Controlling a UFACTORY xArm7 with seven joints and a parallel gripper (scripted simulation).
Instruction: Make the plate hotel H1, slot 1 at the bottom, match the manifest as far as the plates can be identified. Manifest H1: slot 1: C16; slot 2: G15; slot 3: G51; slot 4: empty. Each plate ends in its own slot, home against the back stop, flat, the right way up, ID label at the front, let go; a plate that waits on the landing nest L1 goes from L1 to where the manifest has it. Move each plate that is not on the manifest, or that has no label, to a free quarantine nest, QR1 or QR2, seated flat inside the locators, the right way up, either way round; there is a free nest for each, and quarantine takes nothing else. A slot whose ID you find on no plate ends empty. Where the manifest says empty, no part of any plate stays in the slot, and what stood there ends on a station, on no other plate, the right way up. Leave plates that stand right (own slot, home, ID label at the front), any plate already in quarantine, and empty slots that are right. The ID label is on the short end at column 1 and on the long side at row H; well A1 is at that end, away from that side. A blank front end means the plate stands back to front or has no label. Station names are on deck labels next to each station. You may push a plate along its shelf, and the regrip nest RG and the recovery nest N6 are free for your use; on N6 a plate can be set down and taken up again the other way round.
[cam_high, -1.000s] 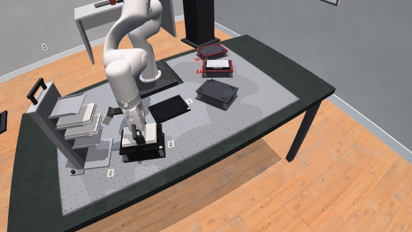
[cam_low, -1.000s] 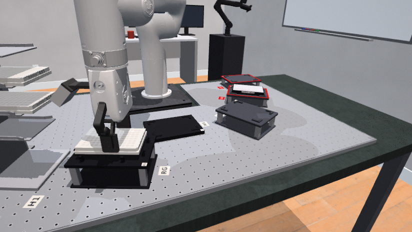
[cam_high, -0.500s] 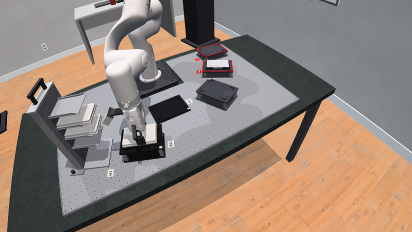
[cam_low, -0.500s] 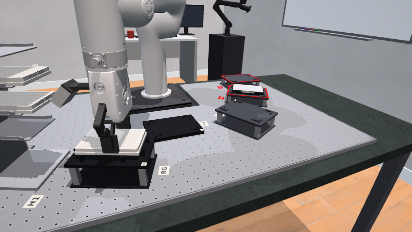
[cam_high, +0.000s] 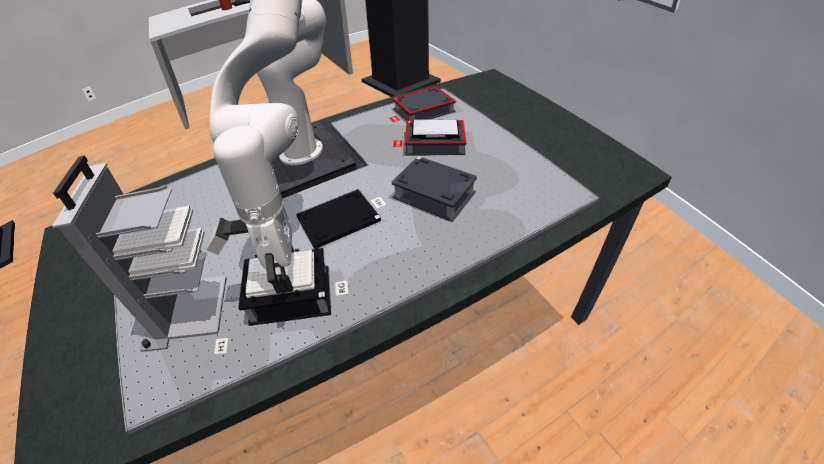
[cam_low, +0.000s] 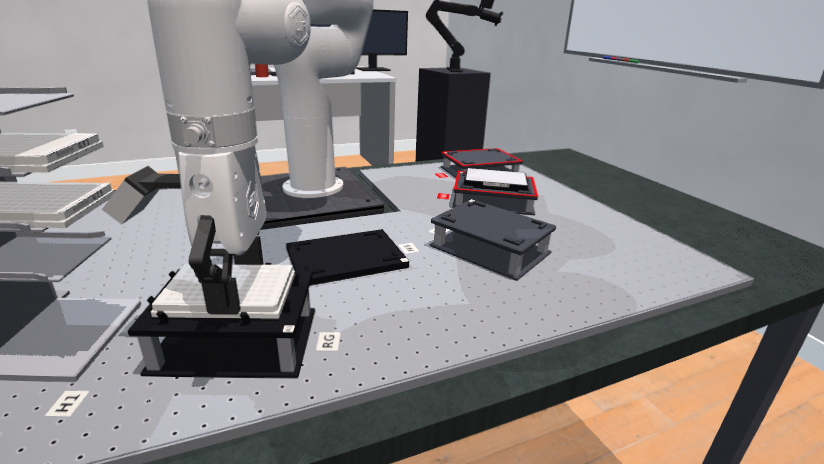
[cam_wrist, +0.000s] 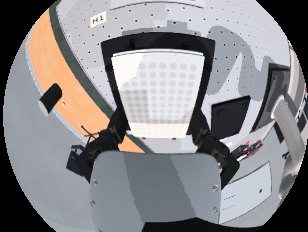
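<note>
White well plate (cam_high: 288, 275) sits on the black regrip nest (cam_high: 299, 308) by the RG label (cam_high: 341, 287) in the top view, clamped across its width between the fingers (cam_high: 278, 281), which stand wide because the plate fills them; the plate hotel (cam_high: 109, 259) stands to one side of them on the desk (cam_high: 518, 190). Exterior view: the plate (cam_low: 262, 291) lies flat inside the nest's locators under the fingers (cam_low: 214, 288), not let go, probably parked here for a re-grasp. Wrist view: the plate (cam_wrist: 159, 91) runs straight out ahead between both fingers, label not legible.
</note>
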